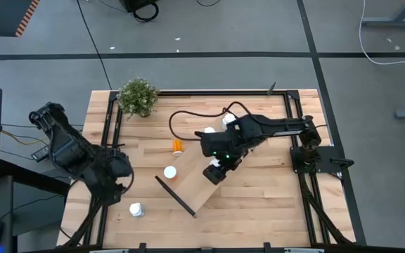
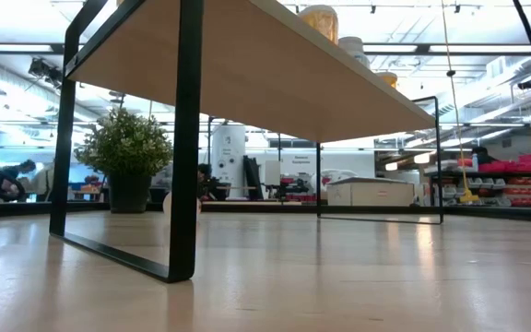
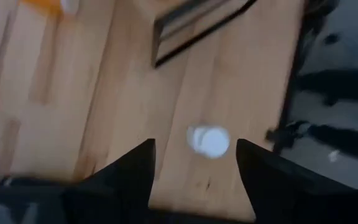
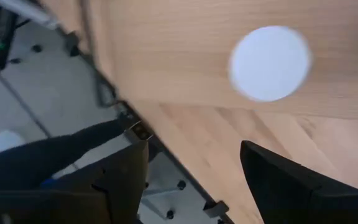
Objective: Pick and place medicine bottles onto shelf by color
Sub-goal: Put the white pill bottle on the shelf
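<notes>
The shelf [image 1: 192, 179] is a light-wood board that lies slanted at mid-table on black rails [image 2: 187, 138]. Three bottles stand on it. My right gripper [image 1: 215, 172] hovers over the board, open and empty; its wrist view shows a white cap [image 4: 269, 62] on the wood ahead of the open fingers [image 4: 194, 143]. An orange bottle [image 1: 178, 145] lies on the table beside the shelf. My left gripper [image 1: 121, 176] is open above the table's left side, and a white bottle [image 3: 209, 140] stands on the table just beyond its fingertips [image 3: 196, 146].
A potted plant [image 1: 138, 96] stands at the table's far left. Two white bottles [image 1: 209, 131] sit near the right arm's forearm, beside a black cable [image 1: 181, 116]. The low view shows bottles [image 2: 319, 20] on top of the shelf. Bare tabletop [image 1: 259, 197] lies to the near right.
</notes>
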`<move>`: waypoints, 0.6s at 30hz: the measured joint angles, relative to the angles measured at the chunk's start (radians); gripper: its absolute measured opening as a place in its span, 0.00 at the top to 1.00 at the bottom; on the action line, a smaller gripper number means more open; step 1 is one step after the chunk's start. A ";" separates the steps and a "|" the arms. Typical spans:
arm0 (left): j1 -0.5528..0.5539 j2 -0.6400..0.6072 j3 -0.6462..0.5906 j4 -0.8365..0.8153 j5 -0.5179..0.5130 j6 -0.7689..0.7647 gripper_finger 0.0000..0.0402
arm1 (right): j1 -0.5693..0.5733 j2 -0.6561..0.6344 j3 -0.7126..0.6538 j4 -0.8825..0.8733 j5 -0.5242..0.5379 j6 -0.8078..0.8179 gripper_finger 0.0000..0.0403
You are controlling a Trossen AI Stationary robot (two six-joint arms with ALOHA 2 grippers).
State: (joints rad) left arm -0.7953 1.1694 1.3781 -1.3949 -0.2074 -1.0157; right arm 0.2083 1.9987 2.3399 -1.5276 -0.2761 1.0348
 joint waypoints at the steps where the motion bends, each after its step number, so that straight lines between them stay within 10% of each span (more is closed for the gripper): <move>1: -0.016 0.011 0.000 -0.022 0.002 -0.019 0.41 | 0.014 0.000 0.016 0.004 0.003 -0.016 0.35; 18: -0.105 0.043 -0.199 0.176 0.029 -0.408 0.25 | 0.255 -0.219 0.009 -0.020 0.479 -0.033 0.37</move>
State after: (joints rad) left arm -0.9002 1.2121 1.1789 -1.2186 -0.1780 -1.4238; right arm 0.4632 1.7802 2.3486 -1.5478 0.2031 1.0020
